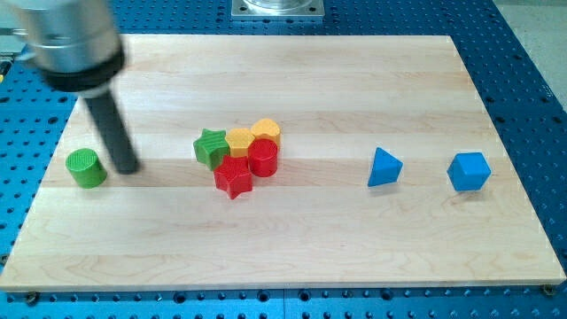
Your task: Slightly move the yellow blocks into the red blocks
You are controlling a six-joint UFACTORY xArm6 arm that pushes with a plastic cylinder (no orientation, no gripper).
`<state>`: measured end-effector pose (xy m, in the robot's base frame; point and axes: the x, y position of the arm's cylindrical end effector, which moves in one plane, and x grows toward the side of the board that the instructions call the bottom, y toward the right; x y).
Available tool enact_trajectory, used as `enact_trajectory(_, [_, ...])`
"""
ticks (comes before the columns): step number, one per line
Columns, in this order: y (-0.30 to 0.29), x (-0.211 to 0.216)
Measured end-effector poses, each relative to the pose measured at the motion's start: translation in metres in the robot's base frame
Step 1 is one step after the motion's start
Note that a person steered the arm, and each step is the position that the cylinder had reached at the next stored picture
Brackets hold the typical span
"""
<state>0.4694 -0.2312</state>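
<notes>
Yellow blocks sit in a tight cluster left of the board's centre: a yellow hexagon-like block [239, 140] and, just to its right toward the view's top, a yellow heart-like block [266, 130]. Both touch the red blocks below them. The red cylinder [263, 157] stands directly under the yellow heart, and the red star [234, 176] lies at the view's bottom of the group, touching the cylinder's left side. A green star [211, 146] presses against the left edge of the yellow hexagon, closing the cluster on that side.

My tip [127, 168] rests on the wooden board [292, 239] well to the view's left of the cluster, apart from every yellow and red block. It stands just beside a green cylinder [86, 167], which lies to its left near the board's left edge; the two do not touch. The rod rises up and to the left into a blurred grey housing at the view's top left corner.

The arm carries no jaws, only this plain rod, so nothing is grasped or clenched.

Far off on the view's right, a blue triangular block [384, 167] and a blue cube [469, 171] lie apart from each other and from everything else.
</notes>
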Motion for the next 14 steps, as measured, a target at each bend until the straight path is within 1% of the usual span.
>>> enact_trajectory(1, [0.049,-0.022])
enact_trajectory(2, [0.047,-0.086])
enact_trajectory(3, [0.002,-0.088])
enact_trajectory(4, [0.056,-0.102])
enact_trajectory(5, [0.173,-0.128])
enact_trajectory(6, [0.299,-0.128])
enact_trajectory(7, [0.413,-0.093])
enact_trajectory(8, [0.4,-0.068])
enact_trajectory(9, [0.347,-0.108])
enact_trajectory(10, [0.261,-0.089])
enact_trajectory(11, [0.247,-0.063])
enact_trajectory(12, [0.238,-0.063])
enact_trajectory(13, [0.211,-0.062])
enact_trajectory(14, [0.193,-0.052])
